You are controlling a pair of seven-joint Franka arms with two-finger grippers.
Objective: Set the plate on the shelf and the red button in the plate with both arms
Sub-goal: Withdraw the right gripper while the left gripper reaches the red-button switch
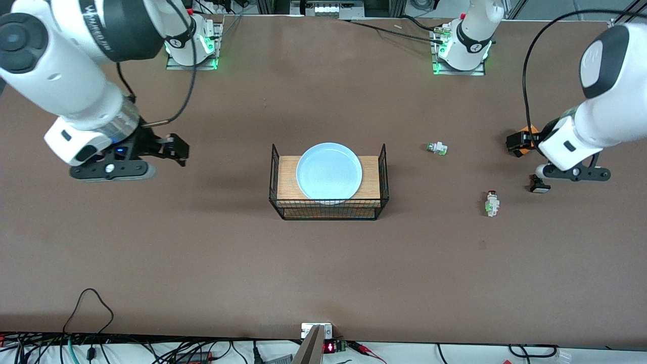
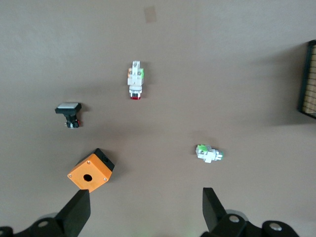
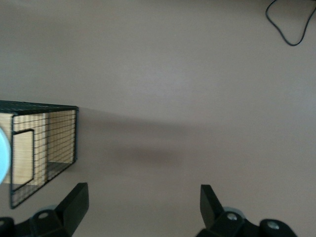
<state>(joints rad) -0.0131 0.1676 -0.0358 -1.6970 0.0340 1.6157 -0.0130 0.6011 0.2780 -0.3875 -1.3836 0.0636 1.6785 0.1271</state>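
Observation:
The pale blue plate [image 1: 328,171] lies flat on the wooden top of a black wire rack [image 1: 288,169] at mid-table; its edge [image 3: 2,155] just shows in the right wrist view. The red button [image 1: 492,202], white with a dark red cap and a green mark, lies on the table toward the left arm's end, also seen as the red button [image 2: 135,86]. My left gripper [image 2: 145,195] hovers open and empty above the table beside it, its hand [image 1: 576,174] farther from the camera. My right gripper [image 3: 142,190] hangs open and empty over bare table at the right arm's end.
A similar white part without a red cap [image 1: 436,148] lies farther from the camera than the button. A small black part [image 1: 539,184] and an orange box with a hole [image 2: 91,170] sit close under the left hand. The rack's wire walls [image 3: 44,148] stand up at both ends.

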